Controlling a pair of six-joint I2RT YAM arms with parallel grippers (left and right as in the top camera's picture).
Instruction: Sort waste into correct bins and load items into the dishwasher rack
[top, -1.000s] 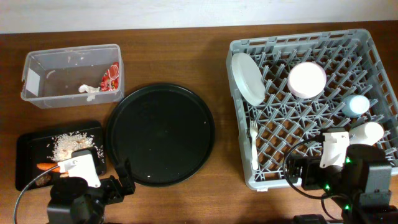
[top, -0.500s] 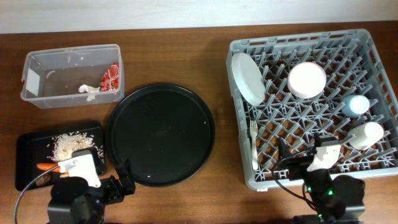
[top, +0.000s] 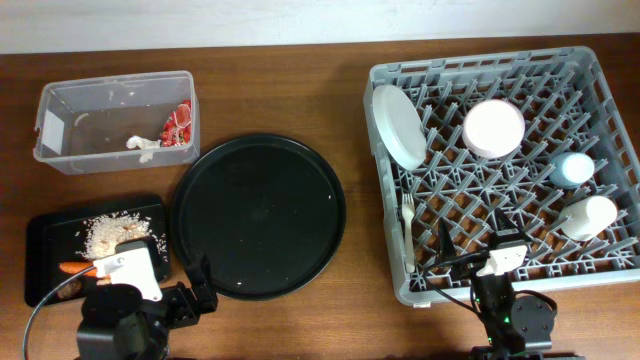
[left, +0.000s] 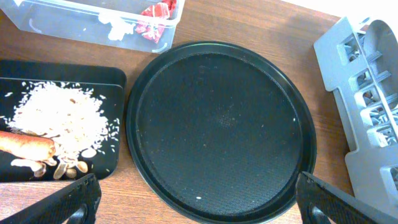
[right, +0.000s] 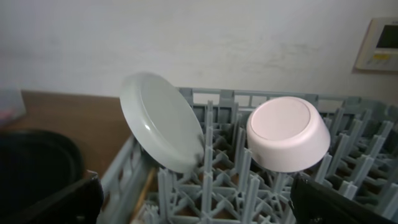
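Note:
The dishwasher rack holds the grey plate on edge, the upturned bowl, the blue cup, the cream cup and the white fork. My right gripper is open and empty over the rack's front edge, facing the plate and bowl. In the clear tub lie the red wrapper and tissue. Rice, the carrot and a brown lump lie in the shallow black tray. Open and empty, my left gripper hangs at the round tray's near rim.
A large round black tray with a few crumbs sits between the bins and the rack. Bare wooden table lies behind it. In the right wrist view a white wall stands behind the rack.
My right arm has drawn back toward the table's front edge and shifted left, leaving the cream cup uncovered. The left arm and every object stay as they were.

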